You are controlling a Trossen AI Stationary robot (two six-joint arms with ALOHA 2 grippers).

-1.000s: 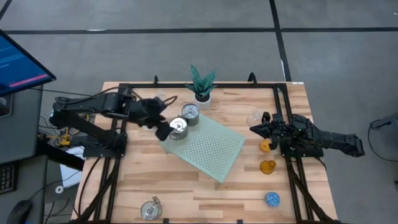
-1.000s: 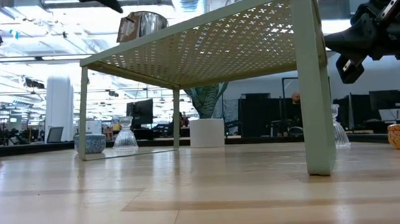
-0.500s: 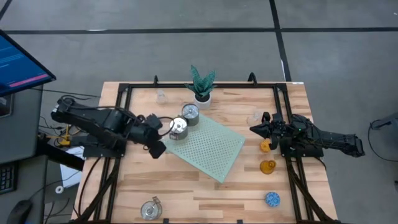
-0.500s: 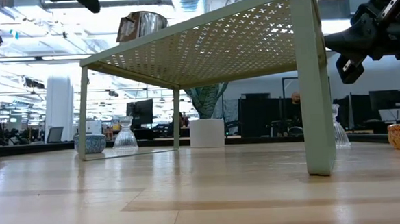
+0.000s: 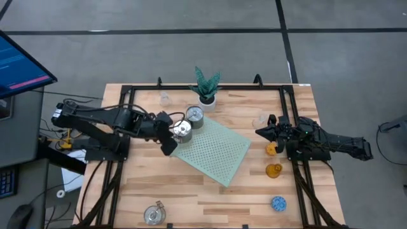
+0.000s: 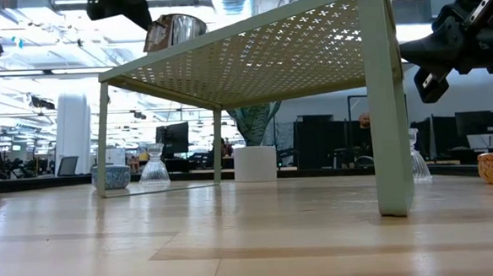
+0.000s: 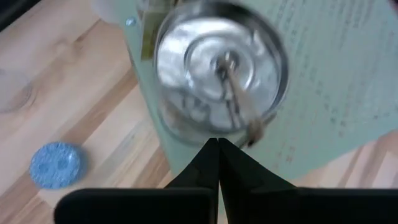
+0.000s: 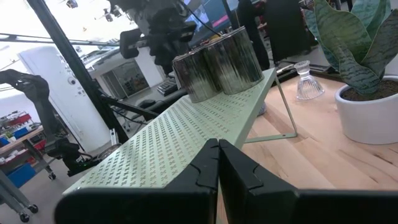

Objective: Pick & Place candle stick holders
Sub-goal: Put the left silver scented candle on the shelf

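Observation:
Two silver candle stick holders stand on the raised pale green mat at its far left corner. My left gripper is shut and hovers just left of the nearer one, its tips short of the rim. A third silver holder sits on the table's near side. A blue holder and a clear glass one stand on the table beside the mat. Orange, amber and blue holders line the right side. My right gripper waits there, shut.
A green-leaved plant in a white pot stands at the far edge behind the mat. Clear glass holders sit at the far left and near my right gripper. The mat stands on thin legs. Bare wood lies along the table's near side.
My left gripper has let go of the nearer silver holder and shut. It drew back toward the table's left edge, then came back toward the holder, lower than before. The holder stays upright on the mat.

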